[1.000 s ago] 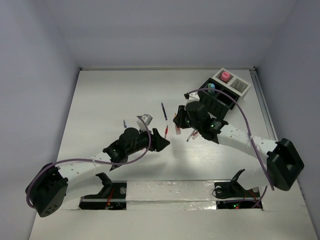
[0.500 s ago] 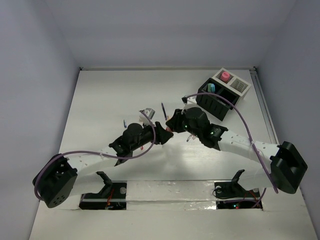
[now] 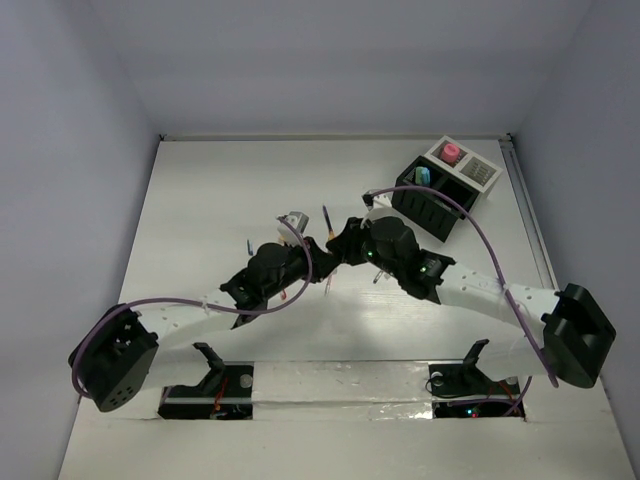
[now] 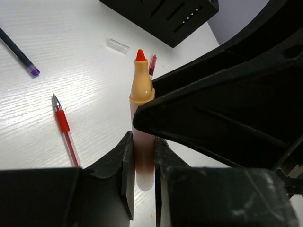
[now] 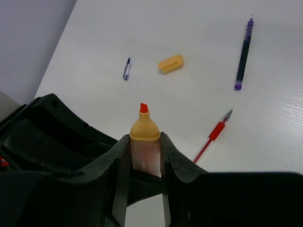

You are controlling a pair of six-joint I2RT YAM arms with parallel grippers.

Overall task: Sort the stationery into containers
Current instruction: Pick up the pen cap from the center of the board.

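Note:
An uncapped peach marker (image 5: pixel 144 130) with a red tip hangs above the table, held by both grippers at once. My right gripper (image 5: pixel 143 151) is shut on its body just below the tip. My left gripper (image 4: pixel 143 161) is shut on the marker's (image 4: pixel 142 94) rear end. In the top view the two grippers (image 3: pixel 335 255) meet at mid-table. A red pen (image 5: pixel 211 137) and a dark blue pen (image 5: pixel 243 54) lie on the table beyond. The black organizer (image 3: pixel 432 205) with its white section (image 3: pixel 478 172) stands at the back right, holding a pink-capped bottle (image 3: pixel 451 153) and a teal marker (image 3: pixel 423 176).
A peach cap (image 5: pixel 170 63) and a small dark pen cap (image 5: pixel 126 69) lie on the table. A clear cap (image 4: pixel 118 46) rests near the organizer's (image 4: pixel 165 16) front wall. Purple cables loop over both arms.
The arms have come together at mid-table. My left gripper moved to the marker in the right gripper and closed on its rear end.

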